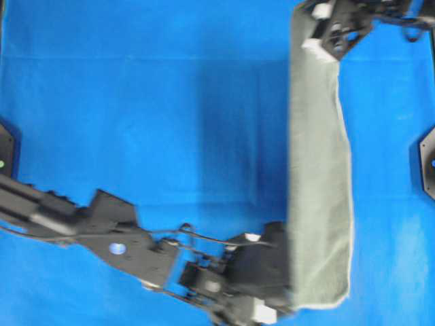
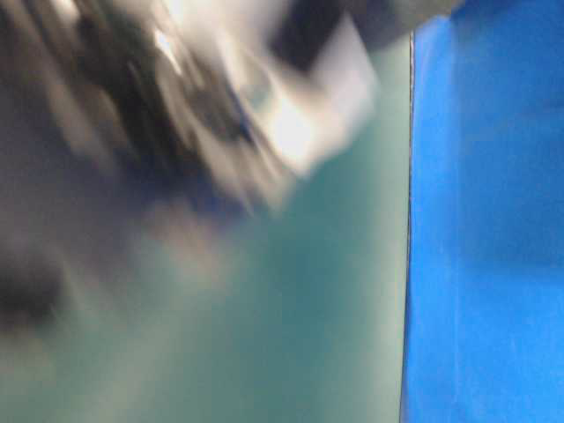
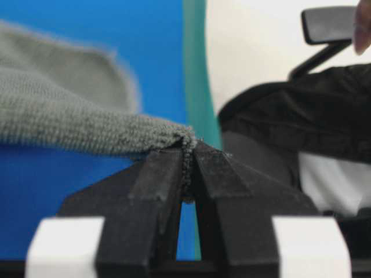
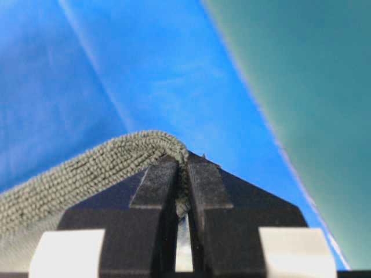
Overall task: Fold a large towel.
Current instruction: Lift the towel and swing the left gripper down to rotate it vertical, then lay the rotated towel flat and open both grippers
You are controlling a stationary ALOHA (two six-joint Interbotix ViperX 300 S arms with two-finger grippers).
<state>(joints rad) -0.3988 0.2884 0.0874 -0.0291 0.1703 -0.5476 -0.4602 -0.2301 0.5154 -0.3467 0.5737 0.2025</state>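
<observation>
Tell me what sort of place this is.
Probably a robotics lab bench: a blue table sheet, two robot arms pinching a towel, and someone seated beside the table.

Both arms matte black, blocky links; left arm [image 1: 109, 238] carries a thin black cable looping near the wrist and a small blue-lit round spot. Grippers: left gripper [image 3: 188, 168] and right gripper [image 4: 182, 174] have black wedge-shaped fingers with white blocks at their bases.

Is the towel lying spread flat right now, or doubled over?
Doubled over, it seems: the towel forms one narrow strip, its pale hem down one side only. Left gripper and right gripper pinch its ends.
</observation>
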